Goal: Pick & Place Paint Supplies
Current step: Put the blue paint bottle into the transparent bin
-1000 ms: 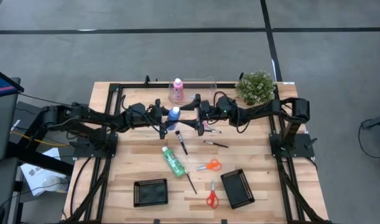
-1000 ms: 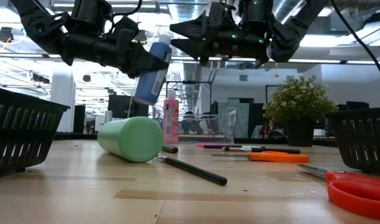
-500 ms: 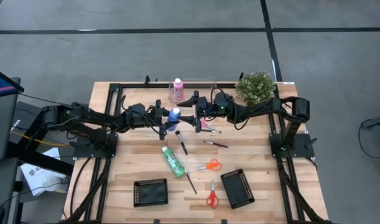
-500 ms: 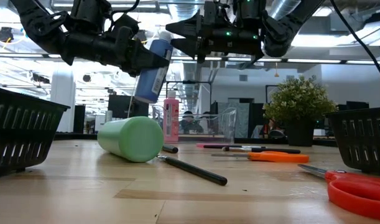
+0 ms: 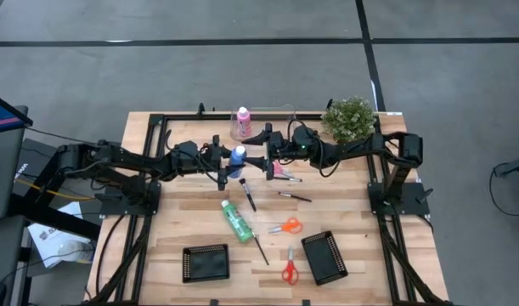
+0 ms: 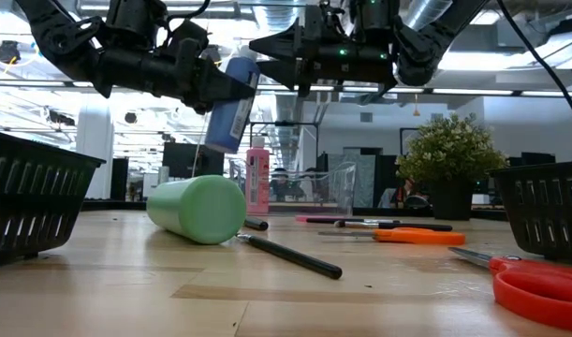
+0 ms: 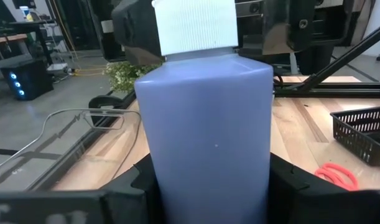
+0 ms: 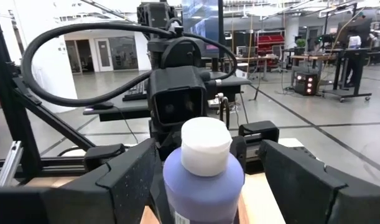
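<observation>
A handover in mid-air looks to be the step in hand; the left gripper (image 5: 228, 161) is clamped on the blue bottle (image 5: 237, 156), lifted clear of the table (image 5: 174, 229) with its white cap pointing up; the right gripper's jaws stand wide, one finger on each side of the cap end, not yet closed on it as far as the right wrist view shows; taking the blue bottle as the mark, the pink bottle (image 5: 242, 121) stands upright just beyond it, inside a clear container (image 6: 340, 190) near the table's far edge, the green bottle (image 5: 237, 219) lies on its side nearer the front, one brush (image 5: 248, 195) lies just in front and below, another brush (image 5: 260, 249) sits past the green bottle, and thinner brushes (image 5: 293, 196) lie to its right under the right arm; the next move, I judge, calls for the right jaws to close squarely round the bottle before the left lets go, else it would drop among the brushes; open room is good in front of the bottle, toward two black baskets (image 5: 205, 263) and two scissors (image 5: 285, 227); behind, the pink bottle and plant (image 5: 349, 118) crowd the far edge, so any swing that way is tight.
</observation>
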You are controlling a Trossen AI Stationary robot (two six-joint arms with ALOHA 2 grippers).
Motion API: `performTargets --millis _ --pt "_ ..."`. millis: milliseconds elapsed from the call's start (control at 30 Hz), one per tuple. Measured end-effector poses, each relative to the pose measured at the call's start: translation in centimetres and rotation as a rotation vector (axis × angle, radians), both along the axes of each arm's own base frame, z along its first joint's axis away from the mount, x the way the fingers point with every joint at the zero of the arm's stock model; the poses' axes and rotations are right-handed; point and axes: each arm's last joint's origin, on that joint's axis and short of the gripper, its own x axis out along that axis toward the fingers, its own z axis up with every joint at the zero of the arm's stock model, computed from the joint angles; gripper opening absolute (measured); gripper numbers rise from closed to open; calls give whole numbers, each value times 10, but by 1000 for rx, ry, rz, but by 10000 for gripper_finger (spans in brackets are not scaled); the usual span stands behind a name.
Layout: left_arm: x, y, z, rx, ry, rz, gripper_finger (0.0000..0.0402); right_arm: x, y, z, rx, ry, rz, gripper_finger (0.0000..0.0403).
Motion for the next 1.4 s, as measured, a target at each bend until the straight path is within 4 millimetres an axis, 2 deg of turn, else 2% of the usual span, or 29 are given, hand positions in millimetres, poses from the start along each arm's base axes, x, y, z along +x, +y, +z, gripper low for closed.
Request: performTargets --millis 333,800,1033,1100,1400 --pt "0 0 0 0 -2 2 162 5 -1 8 -2 -7 1 277" --pt "0 0 1 11 -10 1 160 6 0 4 6 25 -5 254" --pt "0 0 3 15 -19 0 161 41 0 -25 31 76 25 252" --pt "0 0 0 7 4 4 160 46 -1 -27 30 87 37 247" --pt "1 0 4 13 -24 6 158 40 0 -6 -18 110 24 228"
